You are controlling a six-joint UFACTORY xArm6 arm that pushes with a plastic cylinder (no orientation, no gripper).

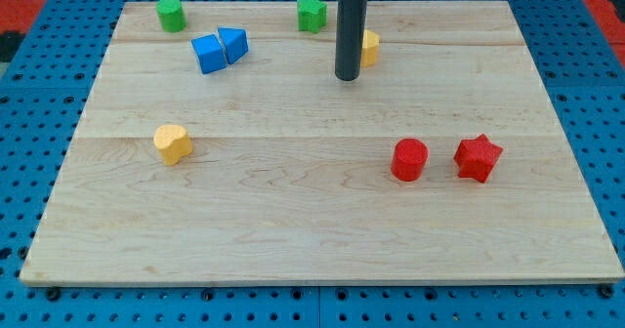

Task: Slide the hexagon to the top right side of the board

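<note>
Camera view puts the small, rigid, likely light yellow hexagon (370, 48) near the counter (312, 221) top edge, touching my tip (347, 77), a jawless tool; push its left face.

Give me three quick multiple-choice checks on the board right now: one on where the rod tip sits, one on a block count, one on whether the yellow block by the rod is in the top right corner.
1. Where is my tip?
A. Just to the view's left of the yellow hexagon
B. Beside the red cylinder
C. Between the two blue blocks

2. How many red blocks are on the board?
A. One
B. Two
C. Three

3. What is the yellow hexagon's state?
A. In the top right corner
B. Off the board
C. Near the top edge, about mid-width, partly hidden by the rod

Answers:
1 A: the rod stands against the hexagon's left side.
2 B: a red cylinder and a red star sit at the view's right.
3 C: the hexagon lies well left of the top right corner.
</note>
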